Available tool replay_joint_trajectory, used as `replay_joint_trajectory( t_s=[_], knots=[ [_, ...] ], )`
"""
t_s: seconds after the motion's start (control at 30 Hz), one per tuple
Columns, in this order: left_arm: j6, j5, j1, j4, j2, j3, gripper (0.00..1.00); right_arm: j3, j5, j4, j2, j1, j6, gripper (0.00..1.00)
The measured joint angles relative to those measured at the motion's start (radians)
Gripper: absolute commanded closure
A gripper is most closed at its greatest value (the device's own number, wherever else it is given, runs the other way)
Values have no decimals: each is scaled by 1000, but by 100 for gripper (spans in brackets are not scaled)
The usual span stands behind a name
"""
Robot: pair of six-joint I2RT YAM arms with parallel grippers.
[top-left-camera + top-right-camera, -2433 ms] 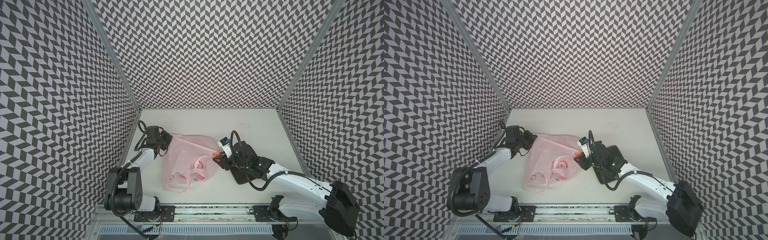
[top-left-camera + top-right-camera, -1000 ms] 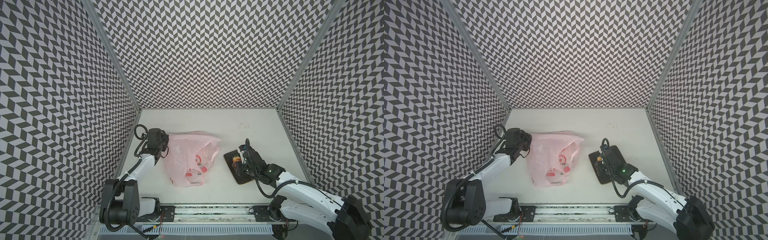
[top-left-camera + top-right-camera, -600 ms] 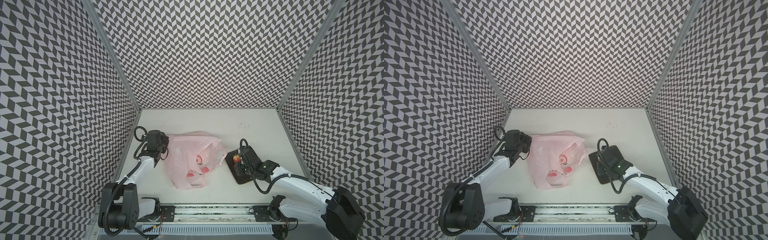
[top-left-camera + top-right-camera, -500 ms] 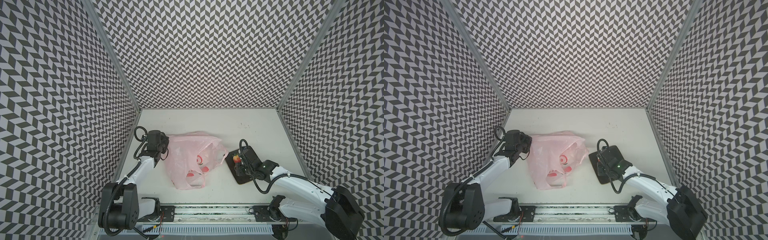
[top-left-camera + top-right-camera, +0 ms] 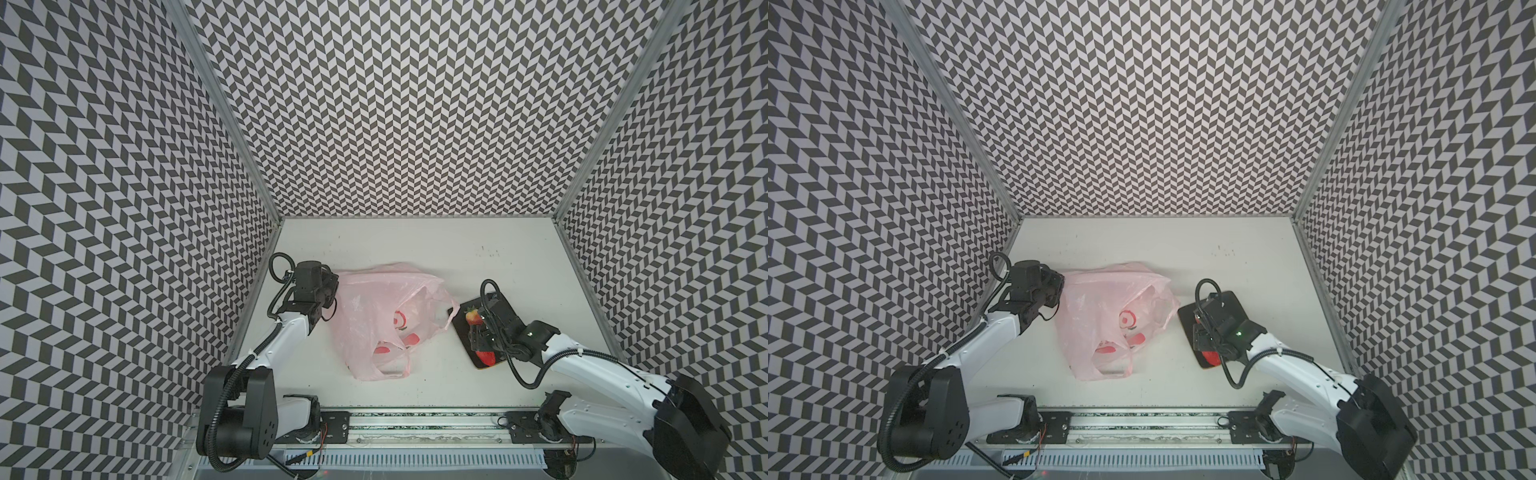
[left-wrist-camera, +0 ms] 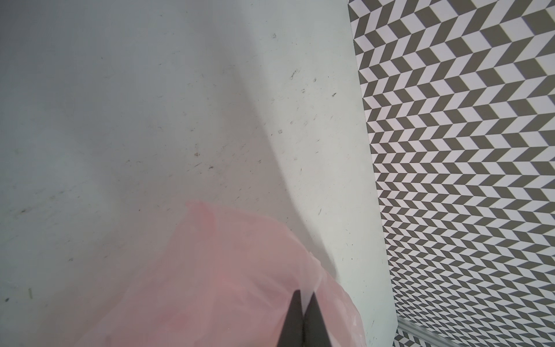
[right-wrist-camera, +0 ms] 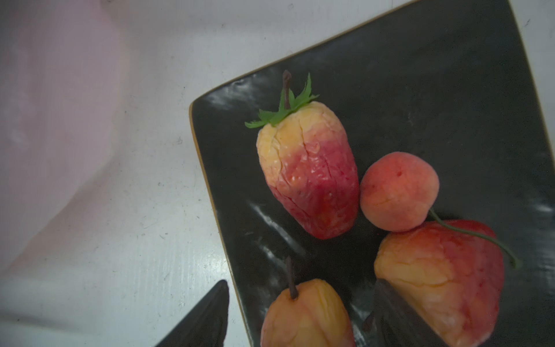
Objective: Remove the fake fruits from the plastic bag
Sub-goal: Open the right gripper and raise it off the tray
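Observation:
The pale-pink plastic bag (image 5: pixel 365 316) (image 5: pixel 1096 320) lies crumpled left of centre. My left gripper (image 5: pixel 332 291) (image 6: pixel 304 296) is shut on a fold of the bag's edge. Several fake fruits lie on a dark board (image 7: pixel 420 90): a strawberry (image 7: pixel 306 168) (image 5: pixel 471 316), a small orange ball (image 7: pixel 398 192), a red-yellow fruit (image 7: pixel 444 270) and a yellow pear-shaped one (image 7: pixel 303 318). My right gripper (image 7: pixel 300 284) (image 5: pixel 478 330) hangs open over the board. The pear-shaped fruit sits between its jaws and touches neither. Red shapes (image 5: pixel 401 321) show through the bag; I cannot tell print from fruit.
The dark board (image 5: pixel 505 307) (image 5: pixel 1233 300) lies right of the bag on the white table (image 5: pixel 415 249). Patterned walls close in the left, back and right sides. The left gripper is close to the left wall. A metal rail (image 5: pixel 415 419) runs along the front edge.
My right gripper has come from the bag's mouth to the board with a fruit and opened its jaws, so the fruit now lies free. The left gripper still holds the bag.

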Motion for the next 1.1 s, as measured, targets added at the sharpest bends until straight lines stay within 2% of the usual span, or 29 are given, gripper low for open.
replay_joint_trajectory(
  t_s=[0.27, 0.43, 0.63, 0.8, 0.83, 0.9, 1.03, 1.1],
  knots=[
    [4, 0, 0, -1, 0, 0, 100, 5, -7, 64, -190, 0, -34, 25],
    [25, -3, 0, -11, -12, 0, 99, -21, -141, 276, -296, 0, -137, 26],
    [32, -6, 0, -25, -21, 0, 99, 8, -328, 385, -214, 0, -251, 23],
    [41, -16, 0, -41, -30, 0, 95, 64, -378, 382, -128, 0, -257, 22],
    [44, -18, 0, -42, -31, 0, 92, 73, -361, 376, -122, 0, -249, 22],
    [50, -22, 1, -43, -32, 0, 79, 89, -281, 349, -121, 0, -214, 21],
    [87, -30, 15, -55, -32, 11, 49, 92, -65, 255, -142, -19, -130, 20],
    [126, -34, 29, -65, -32, 32, 31, 79, -4, 218, -177, -42, -118, 19]
  ],
)
